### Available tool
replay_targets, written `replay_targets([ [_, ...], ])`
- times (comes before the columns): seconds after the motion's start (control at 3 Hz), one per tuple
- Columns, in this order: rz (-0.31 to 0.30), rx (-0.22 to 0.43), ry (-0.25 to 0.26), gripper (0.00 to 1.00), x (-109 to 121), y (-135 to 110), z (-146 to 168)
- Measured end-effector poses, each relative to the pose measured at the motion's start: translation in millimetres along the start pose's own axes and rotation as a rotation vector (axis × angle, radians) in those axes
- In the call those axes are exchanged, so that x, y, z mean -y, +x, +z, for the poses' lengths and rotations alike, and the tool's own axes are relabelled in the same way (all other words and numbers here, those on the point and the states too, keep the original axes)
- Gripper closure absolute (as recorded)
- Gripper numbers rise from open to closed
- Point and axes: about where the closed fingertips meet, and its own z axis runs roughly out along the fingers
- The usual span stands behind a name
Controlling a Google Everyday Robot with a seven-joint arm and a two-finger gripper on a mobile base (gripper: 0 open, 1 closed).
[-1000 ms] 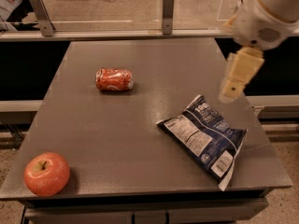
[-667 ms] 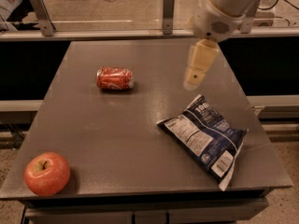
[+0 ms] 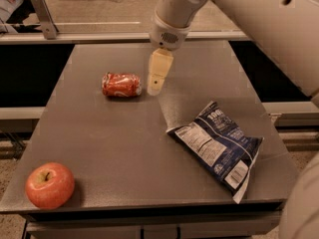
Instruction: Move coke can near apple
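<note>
Grey table (image 3: 124, 143): coke can (image 3: 121, 84) on side, axis left-right; gripper (image 3: 156, 87) just beside, opening unclear.

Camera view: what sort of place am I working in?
Probably a lab or office test station, not a home: a plain grey table holds a coke can, apple and snack bag, a metal rail runs behind, and the pincer hangs beside the can.

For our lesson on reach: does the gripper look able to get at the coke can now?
Probably yes: the gripper hangs close beside the coke can, nothing lies between them, and the snack bag sits apart.
</note>
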Motion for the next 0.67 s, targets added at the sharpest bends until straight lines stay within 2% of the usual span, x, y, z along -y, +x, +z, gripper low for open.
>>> replay_targets([
  [0.33,-0.031,-0.075,-0.019,0.0,-5.3,-32.4,29.2],
  [0.67,-0.069,-0.111,-0.052,0.0,-13.8,-61.2,56.1],
])
